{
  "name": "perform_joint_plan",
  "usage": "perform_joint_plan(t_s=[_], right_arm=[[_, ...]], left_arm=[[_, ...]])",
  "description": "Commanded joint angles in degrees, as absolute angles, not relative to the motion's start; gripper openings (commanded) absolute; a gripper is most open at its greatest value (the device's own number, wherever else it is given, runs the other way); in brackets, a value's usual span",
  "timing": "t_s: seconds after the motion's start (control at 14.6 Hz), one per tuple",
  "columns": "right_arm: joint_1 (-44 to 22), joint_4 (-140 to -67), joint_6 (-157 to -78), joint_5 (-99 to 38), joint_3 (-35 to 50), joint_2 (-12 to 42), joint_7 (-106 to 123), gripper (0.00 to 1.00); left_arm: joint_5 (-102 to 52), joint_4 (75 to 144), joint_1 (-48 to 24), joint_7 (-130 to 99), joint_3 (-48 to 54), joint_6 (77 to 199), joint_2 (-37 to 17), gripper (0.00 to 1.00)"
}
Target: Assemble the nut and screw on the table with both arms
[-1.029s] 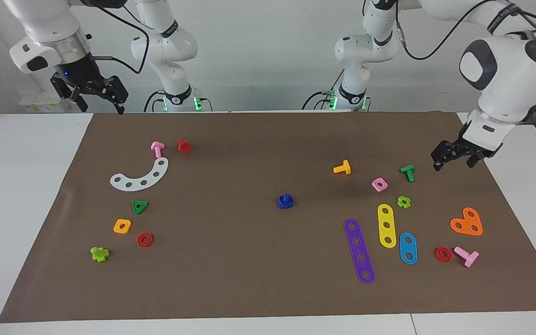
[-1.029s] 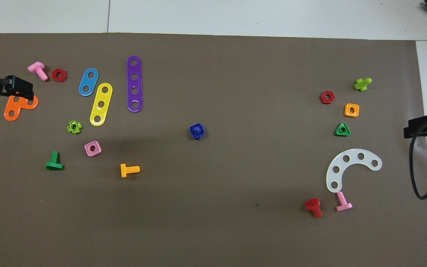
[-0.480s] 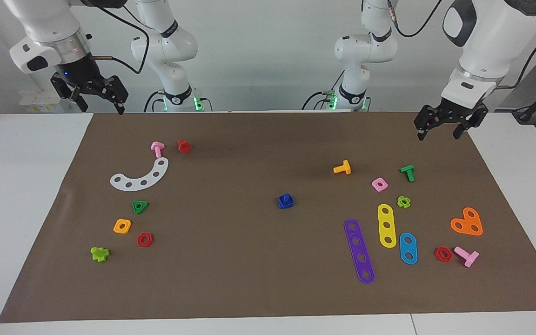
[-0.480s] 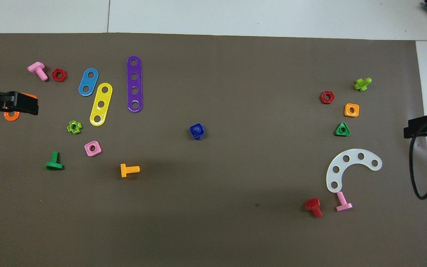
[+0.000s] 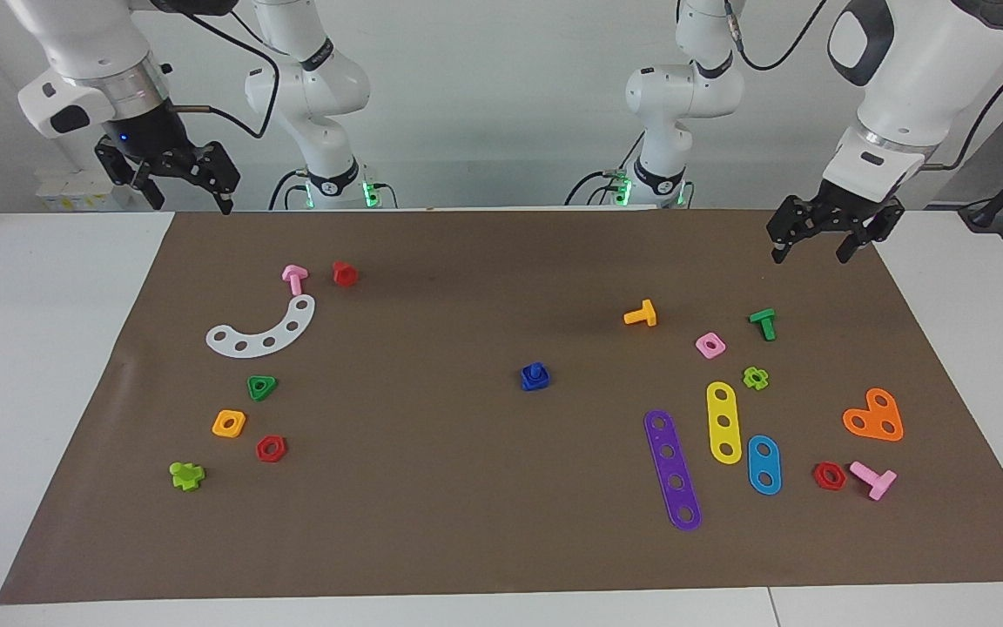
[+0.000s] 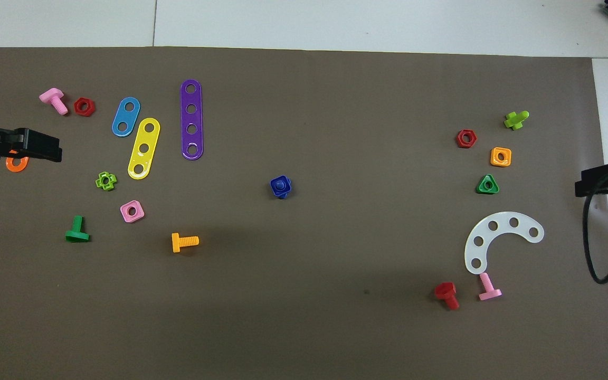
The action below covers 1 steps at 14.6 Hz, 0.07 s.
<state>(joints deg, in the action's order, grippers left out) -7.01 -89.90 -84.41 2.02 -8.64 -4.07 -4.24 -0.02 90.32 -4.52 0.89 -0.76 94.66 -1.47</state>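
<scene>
At the middle of the brown-matted worktop (image 5: 75,348), the small blue plastic nut (image 5: 535,378) sits on the dark-blue screw (image 5: 535,372); left pincer (image 5: 810,241) and right pincer (image 5: 172,185) hang open, empty, best parked well apart.

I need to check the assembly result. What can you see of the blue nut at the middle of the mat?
The nut is small, blue, glossy plastic, square with rounded corners. It lies flat on the brown mat near its middle, with the screw seated in its centre hole, a round dark-blue end showing on top. Nothing else touches it; no gripper is near.
</scene>
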Motion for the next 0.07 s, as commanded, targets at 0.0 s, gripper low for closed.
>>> perform_joint_plan(t_s=[0.0], right_arm=[[-6.0,-90.5,-84.5,1.1,-7.9,-4.9,-2.9,1.0]], left_arm=[[-0.9,91.2,-4.3,0.8,-1.3,94.6,-0.7,1.0]])
